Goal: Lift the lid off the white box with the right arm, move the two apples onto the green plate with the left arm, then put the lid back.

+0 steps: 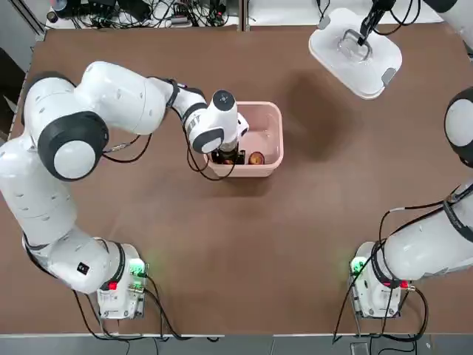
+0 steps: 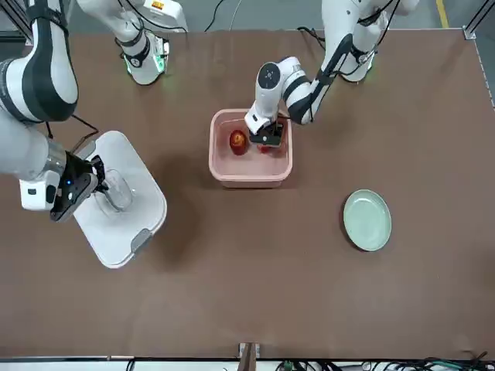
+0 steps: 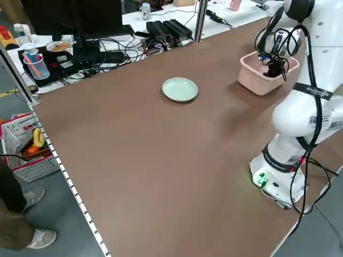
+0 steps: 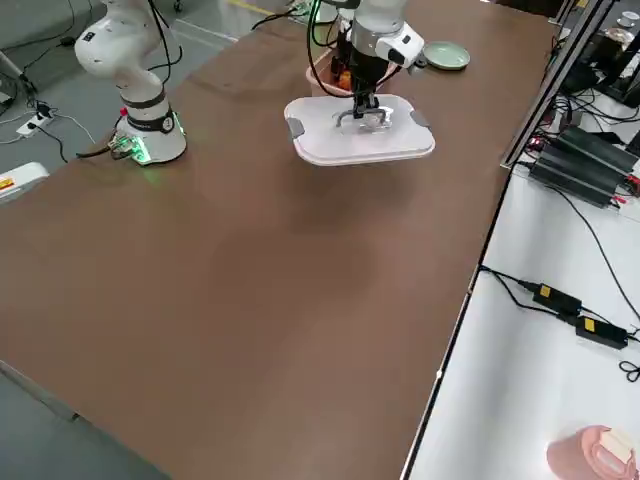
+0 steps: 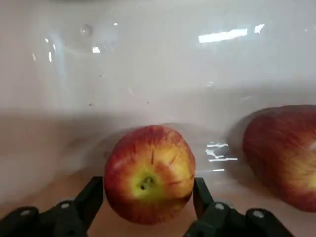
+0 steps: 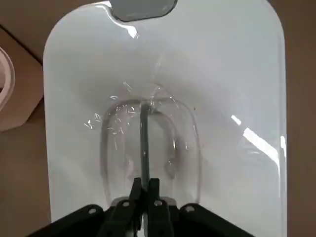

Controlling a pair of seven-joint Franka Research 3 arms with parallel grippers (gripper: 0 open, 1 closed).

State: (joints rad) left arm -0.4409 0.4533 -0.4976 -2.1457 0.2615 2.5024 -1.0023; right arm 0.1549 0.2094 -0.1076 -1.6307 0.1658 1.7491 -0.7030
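Apples [image 5: 149, 174] half hidden in white box [image 1: 272, 140] by left end effector [image 5: 148, 207]

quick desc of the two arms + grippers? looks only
Both arms are glossy white with rounded segments, dark grey joint bands and loose black cables; bases glow green with a red spot. Left gripper and right gripper are black, each with two slim fingers.

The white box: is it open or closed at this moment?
Open. The lid is held aside by the right gripper; the white box shows two apples inside.
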